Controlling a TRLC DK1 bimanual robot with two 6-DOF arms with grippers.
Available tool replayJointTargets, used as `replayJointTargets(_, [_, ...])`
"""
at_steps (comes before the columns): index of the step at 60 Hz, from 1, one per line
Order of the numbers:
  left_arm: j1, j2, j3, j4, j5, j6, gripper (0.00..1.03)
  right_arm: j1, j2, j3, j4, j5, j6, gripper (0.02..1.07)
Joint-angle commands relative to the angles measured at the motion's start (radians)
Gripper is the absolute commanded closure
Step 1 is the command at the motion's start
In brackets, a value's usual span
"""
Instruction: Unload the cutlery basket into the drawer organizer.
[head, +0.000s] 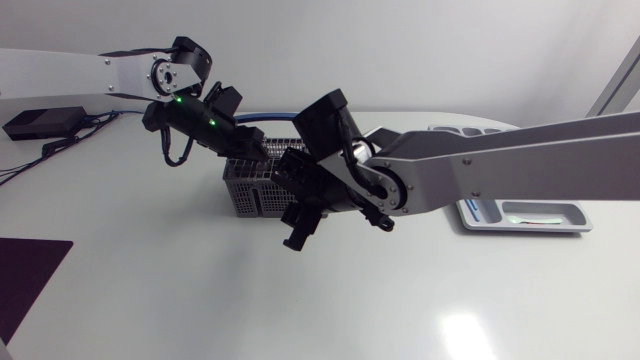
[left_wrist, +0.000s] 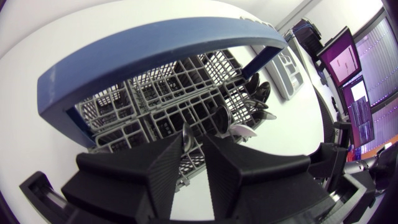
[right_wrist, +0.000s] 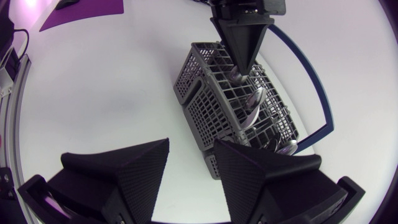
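Note:
The grey mesh cutlery basket (head: 250, 190) (right_wrist: 214, 106) with a blue bail handle (left_wrist: 155, 46) stands mid-table. My left gripper (head: 255, 152) (left_wrist: 193, 140) (right_wrist: 239, 67) hangs over its far end, partly open around a spoon (left_wrist: 186, 138) (right_wrist: 236, 76) that still stands in a compartment. More spoons (right_wrist: 255, 102) (left_wrist: 258, 93) lean in the compartments nearest the organizer. My right gripper (head: 300, 225) (right_wrist: 189, 158) hovers just in front of the basket, open, nothing between its fingers. The light drawer organizer (head: 520, 215) (left_wrist: 287, 68) lies at the right, partly hidden behind my right arm.
A dark mat (head: 25, 275) (right_wrist: 81, 15) lies at the table's front left edge. A black box (head: 40, 122) with cables sits at the back left. Bare white tabletop spreads in front of the basket.

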Motion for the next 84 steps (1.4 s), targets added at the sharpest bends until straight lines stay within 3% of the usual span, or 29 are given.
replayJointTargets(1, [0.006,0.019,0.012,-0.012,-0.006,0.017,0.77,0.009,0.024,-0.015,0.012,0.003,0.019,0.52])
replayJointTargets(61, [-0.015,0.048,0.015,-0.01,-0.035,0.026,0.84,0.011,0.031,-0.021,0.02,0.004,0.019,0.52])
replayJointTargets(76, [-0.015,0.048,0.014,-0.01,-0.034,0.03,0.98,0.011,0.031,-0.023,0.022,0.004,0.019,0.52])
replayJointTargets(84, [-0.011,0.043,0.003,-0.01,-0.018,0.028,0.98,0.011,0.036,-0.023,0.022,0.004,0.017,0.52])
